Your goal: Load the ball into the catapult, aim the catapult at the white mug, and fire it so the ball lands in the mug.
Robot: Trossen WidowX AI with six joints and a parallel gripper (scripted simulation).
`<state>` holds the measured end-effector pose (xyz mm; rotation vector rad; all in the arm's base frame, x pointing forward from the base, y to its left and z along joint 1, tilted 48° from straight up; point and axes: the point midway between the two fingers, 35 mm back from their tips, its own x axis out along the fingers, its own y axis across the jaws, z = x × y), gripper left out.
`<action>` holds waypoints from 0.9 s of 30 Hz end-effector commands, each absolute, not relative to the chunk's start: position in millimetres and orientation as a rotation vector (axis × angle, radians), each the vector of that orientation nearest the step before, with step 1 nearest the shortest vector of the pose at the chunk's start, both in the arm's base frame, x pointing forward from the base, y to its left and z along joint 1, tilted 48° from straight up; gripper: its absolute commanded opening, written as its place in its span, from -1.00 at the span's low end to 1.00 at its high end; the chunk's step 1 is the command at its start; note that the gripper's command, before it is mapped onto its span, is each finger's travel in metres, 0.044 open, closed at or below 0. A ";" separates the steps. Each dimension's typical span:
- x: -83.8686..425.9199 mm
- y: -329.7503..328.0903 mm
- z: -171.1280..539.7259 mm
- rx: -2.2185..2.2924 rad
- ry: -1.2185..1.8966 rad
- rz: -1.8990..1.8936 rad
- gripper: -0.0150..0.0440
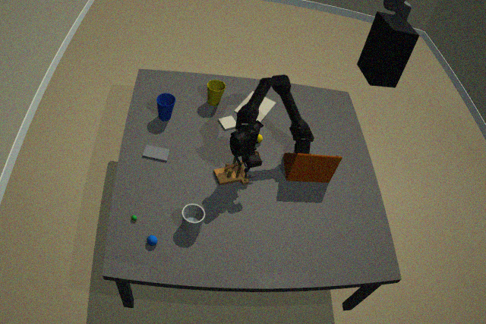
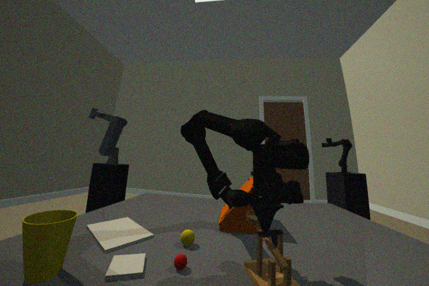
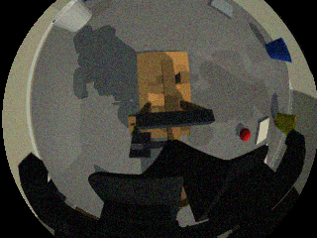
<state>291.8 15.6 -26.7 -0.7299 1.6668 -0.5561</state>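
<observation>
The wooden catapult (image 1: 222, 176) (image 2: 254, 270) (image 3: 149, 74) stands on the table. My gripper (image 1: 247, 169) (image 2: 264, 230) (image 3: 172, 145) is shut and empty, its tips down at the catapult's dark crossbar and throwing arm. The gripper hides most of the arm's cup end, so I cannot tell whether it holds a ball. The white mug (image 1: 193, 214) (image 3: 73, 19) stands upright beyond the catapult's base. A yellow ball (image 1: 260, 138) (image 2: 188, 237) and a red ball (image 2: 180, 261) (image 3: 245, 134) lie beside the catapult. A green ball (image 1: 134, 218) and a blue ball (image 1: 152, 240) lie beyond the mug.
A blue cup (image 1: 165, 108) (image 3: 279, 51) and a yellow cup (image 1: 215, 93) (image 2: 48, 248) stand at the far side in the top view. A small pale slab (image 1: 227, 122) (image 2: 126, 264), a larger one (image 2: 119, 234) and a grey slab (image 1: 156, 152) lie flat. An orange wedge (image 1: 313, 168) stands by the arm's base.
</observation>
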 end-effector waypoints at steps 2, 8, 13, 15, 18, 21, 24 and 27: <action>285.0 7.2 -30.2 -0.739 1.673 -0.558 -0.49; 279.5 0.6 -35.2 -0.739 1.674 -0.559 -0.49; 277.7 -3.2 -38.5 -0.739 1.674 -0.559 -0.49; 276.4 -5.6 -40.4 -0.739 1.674 -0.559 -0.49; 274.5 -9.1 -43.4 -0.740 1.674 -0.559 -0.49; 272.6 -12.6 -46.3 -0.740 1.674 -0.559 -0.49; 271.8 -14.6 -48.0 -0.740 1.674 -0.559 -0.49; 271.3 -17.8 -51.0 -0.740 1.673 -0.559 -0.49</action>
